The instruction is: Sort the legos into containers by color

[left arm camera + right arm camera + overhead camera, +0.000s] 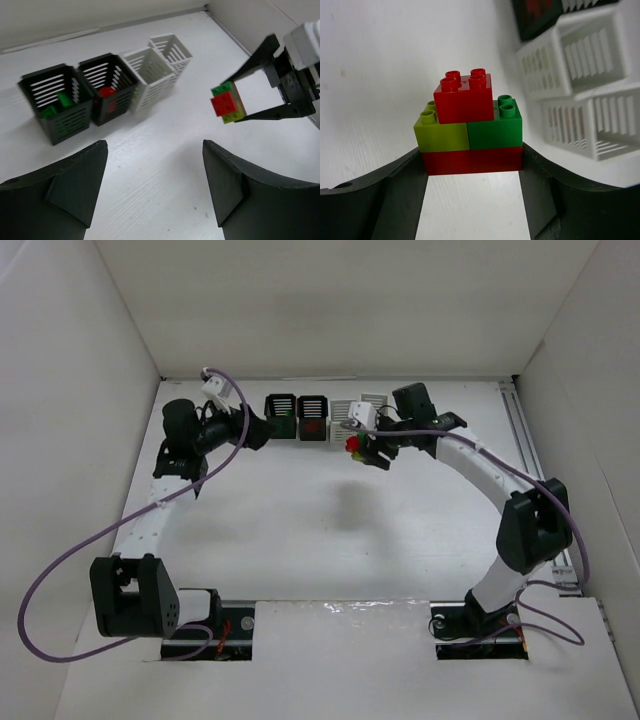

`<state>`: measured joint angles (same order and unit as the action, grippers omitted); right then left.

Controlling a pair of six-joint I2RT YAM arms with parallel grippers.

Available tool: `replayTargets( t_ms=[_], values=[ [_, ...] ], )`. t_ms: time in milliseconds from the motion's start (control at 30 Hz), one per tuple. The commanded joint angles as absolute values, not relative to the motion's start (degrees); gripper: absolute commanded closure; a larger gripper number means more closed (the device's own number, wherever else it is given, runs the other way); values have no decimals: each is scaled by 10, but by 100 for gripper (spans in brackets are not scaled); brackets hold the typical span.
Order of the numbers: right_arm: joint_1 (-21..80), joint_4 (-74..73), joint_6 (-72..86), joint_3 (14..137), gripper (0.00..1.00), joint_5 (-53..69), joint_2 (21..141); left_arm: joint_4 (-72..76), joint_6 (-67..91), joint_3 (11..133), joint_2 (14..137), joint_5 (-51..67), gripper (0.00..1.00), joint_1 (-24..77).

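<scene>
end black basket (70, 124): green bricks (62, 100) inside | second black basket (123, 82): red brick (106, 92) inside | white baskets (152, 80): next along the row | right claw (237, 102): clamped on lego stack (226, 103) of red, green and yellow-green, above worktop (165, 130) near white baskets | left claw (154, 150): jaws apart

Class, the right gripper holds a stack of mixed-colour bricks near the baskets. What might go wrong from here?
1. The stack joins red, green and yellow-green bricks; dropped whole into one of the baskets, it would mis-sort.
2. The right gripper seems to clamp only the bottom red brick, so the open left gripper pulling at the stack might twist it loose.
</scene>
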<state>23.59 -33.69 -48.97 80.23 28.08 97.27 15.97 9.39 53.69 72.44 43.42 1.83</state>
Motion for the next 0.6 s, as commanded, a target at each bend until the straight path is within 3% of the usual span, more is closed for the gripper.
replayTargets(
  t_ms=[0,267,567],
  values=[
    [300,-175,-333,803,95,222,930,178,111,568,730,477,27,50],
    [353,-96,-255,827,99,94,943,107,104,669,836,515,31,96],
    [359,-77,-273,807,99,83,926,89,103,706,881,585,31,101]
  ],
)
